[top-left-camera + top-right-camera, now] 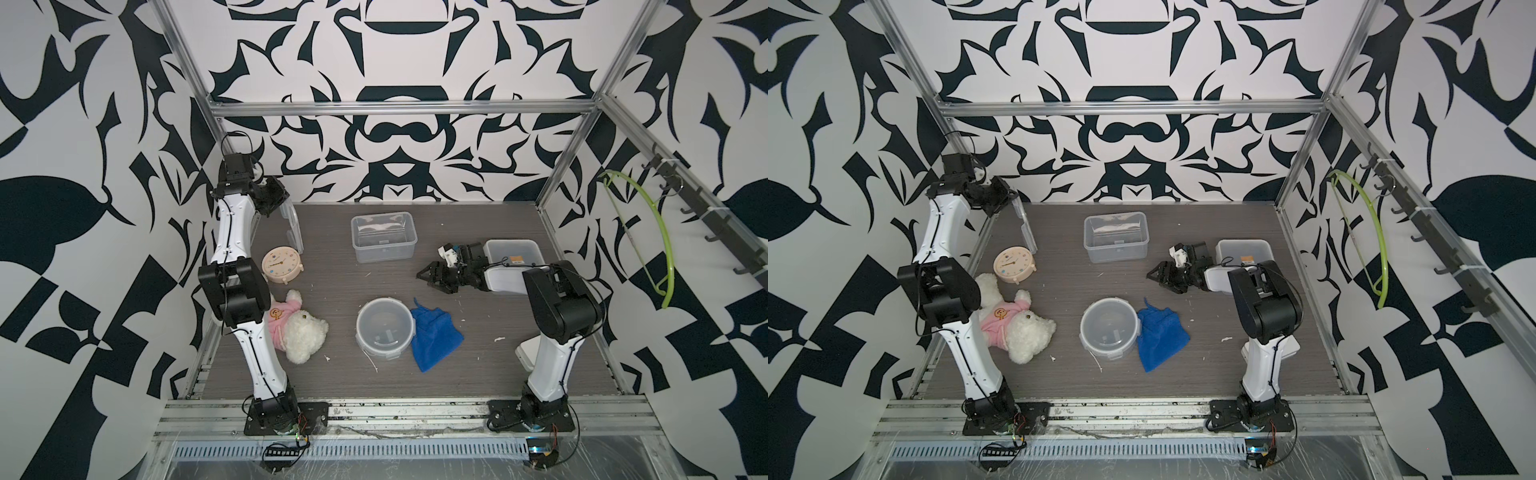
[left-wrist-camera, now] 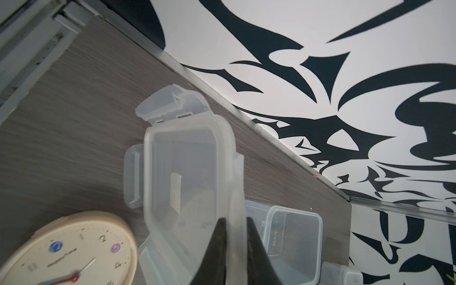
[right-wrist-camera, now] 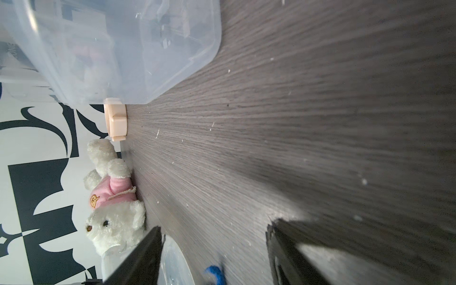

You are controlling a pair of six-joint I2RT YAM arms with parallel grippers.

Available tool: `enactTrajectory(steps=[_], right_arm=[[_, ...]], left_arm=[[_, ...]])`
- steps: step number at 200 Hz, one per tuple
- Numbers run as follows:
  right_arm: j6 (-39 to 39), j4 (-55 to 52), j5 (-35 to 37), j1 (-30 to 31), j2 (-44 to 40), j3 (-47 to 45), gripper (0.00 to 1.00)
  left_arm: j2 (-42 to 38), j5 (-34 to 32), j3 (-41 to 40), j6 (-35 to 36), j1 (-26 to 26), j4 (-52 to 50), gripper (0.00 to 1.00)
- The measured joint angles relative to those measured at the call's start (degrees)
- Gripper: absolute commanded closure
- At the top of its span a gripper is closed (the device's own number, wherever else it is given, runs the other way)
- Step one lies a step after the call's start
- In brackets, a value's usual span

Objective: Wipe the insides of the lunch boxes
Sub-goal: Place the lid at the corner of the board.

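Three clear lunch boxes stand on the table in both top views: an open rectangular lunch box (image 1: 383, 237) (image 1: 1116, 237) at the back, a lidded round lunch box (image 1: 385, 328) (image 1: 1108, 328) in the middle, and an open square lunch box (image 1: 513, 249) (image 1: 1244, 251) at the right, partly under my right arm. A blue cloth (image 1: 434, 338) lies against the round one. My left gripper (image 2: 235, 219) (image 1: 282, 203) is shut on the rim of a clear snap-clip lid (image 2: 187, 172) (image 1: 293, 228), held on edge at the back left. My right gripper (image 1: 428, 279) (image 3: 214, 228) hangs open and empty over bare table beside the square box.
A beige clock (image 1: 277, 266) lies just in front of the held lid. A white plush bear in pink (image 1: 297, 328) lies by the left arm. A pale flat piece (image 1: 525, 351) lies behind the right arm's base. White crumbs dot the table.
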Motion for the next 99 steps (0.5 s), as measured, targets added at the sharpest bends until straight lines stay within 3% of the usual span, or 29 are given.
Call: enactTrajectory(steps=[42, 65, 99], right_arm=[[0.0, -0.1, 0.1, 0.0, -0.1, 0.0, 0.31], [-0.1, -0.5, 0.7, 0.0, -0.3, 0.0, 0.31], [0.0, -0.6, 0.8, 0.0, -0.3, 0.0, 0.31]], left_arm=[[8.0, -2.0, 2.5, 2.6, -7.4, -1.9, 0.57], [10.4, -2.5, 0.7, 2.5, -9.7, -3.3, 0.53], [10.4, -1.6, -2.6, 1.7, -9.1, -2.2, 0.5]])
